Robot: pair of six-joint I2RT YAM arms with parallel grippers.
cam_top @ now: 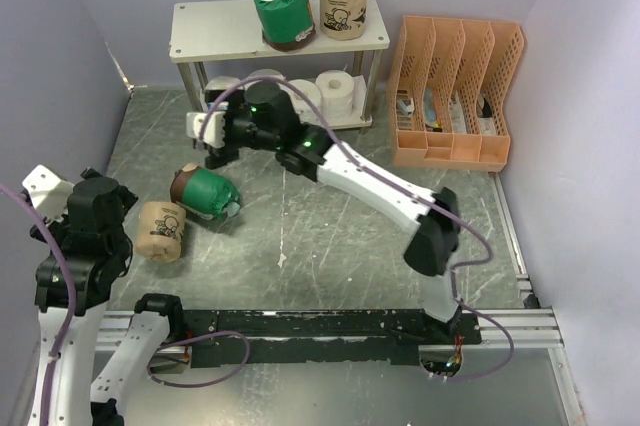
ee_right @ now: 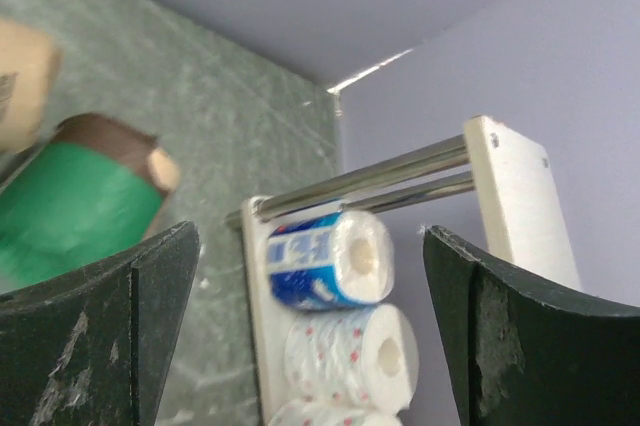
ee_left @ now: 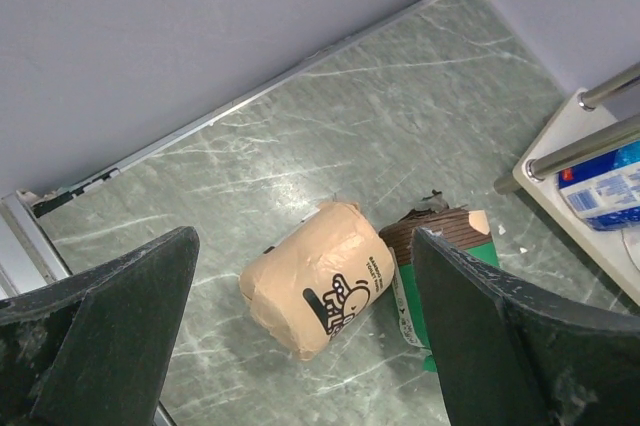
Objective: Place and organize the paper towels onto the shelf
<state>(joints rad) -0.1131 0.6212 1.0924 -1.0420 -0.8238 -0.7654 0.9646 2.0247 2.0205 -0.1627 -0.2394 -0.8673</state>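
Note:
The shelf point(cam_top: 210, 31) stands at the back. A green-wrapped roll point(cam_top: 283, 8) and a tan roll point(cam_top: 343, 3) stand on its top board. White rolls point(cam_top: 338, 94) lie on the lower tier; in the right wrist view a blue-and-white roll point(ee_right: 330, 258) lies at the end beside a white roll point(ee_right: 350, 356). A green roll point(cam_top: 208, 193) and a tan roll point(cam_top: 161, 231) lie on the table. My right gripper point(cam_top: 207, 136) is open and empty by the shelf's left end, in front of the blue-and-white roll. My left gripper point(ee_left: 305, 346) is open and empty above the tan roll point(ee_left: 318, 279).
An orange slotted file organizer point(cam_top: 455, 91) stands to the right of the shelf. Purple walls close in the table on the left, back and right. A metal rail point(cam_top: 330, 321) runs along the near edge.

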